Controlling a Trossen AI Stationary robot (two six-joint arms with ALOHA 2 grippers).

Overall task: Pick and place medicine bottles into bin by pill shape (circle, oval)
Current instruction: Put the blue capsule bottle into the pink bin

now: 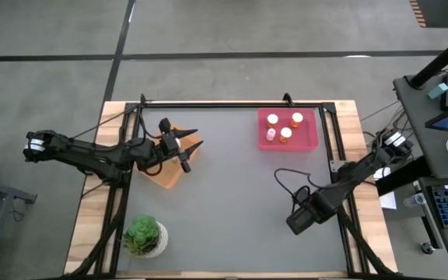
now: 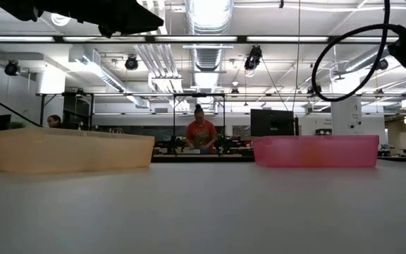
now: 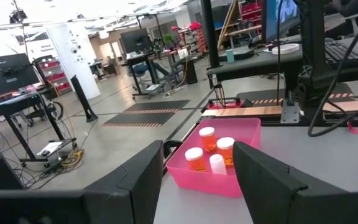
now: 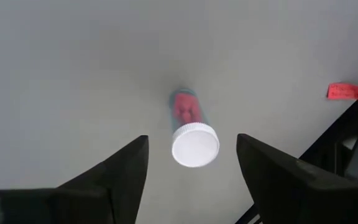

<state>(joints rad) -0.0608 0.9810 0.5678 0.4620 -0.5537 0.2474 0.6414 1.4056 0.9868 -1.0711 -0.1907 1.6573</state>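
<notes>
A small bottle (image 4: 191, 127) with a round white cap and red pills inside is on the grey table, its cap toward the wrist camera. My right gripper (image 4: 192, 140) hangs above it, open, a finger on each side and touching nothing; in the high view my right gripper (image 1: 295, 222) hides the bottle. My left gripper (image 1: 187, 148) is open and empty above the orange bin (image 1: 171, 167). The left wrist view looks past its fingers (image 3: 135, 180) at the pink bin (image 3: 194, 182), which holds several white-capped bottles (image 3: 206, 138).
The pink bin (image 1: 308, 140) sits at the far right of the table, the orange bin (image 2: 72, 149) at the far left. A potted green plant (image 1: 145, 236) stands at the near left corner. A black frame runs along the table's edges. A person stands in the room behind.
</notes>
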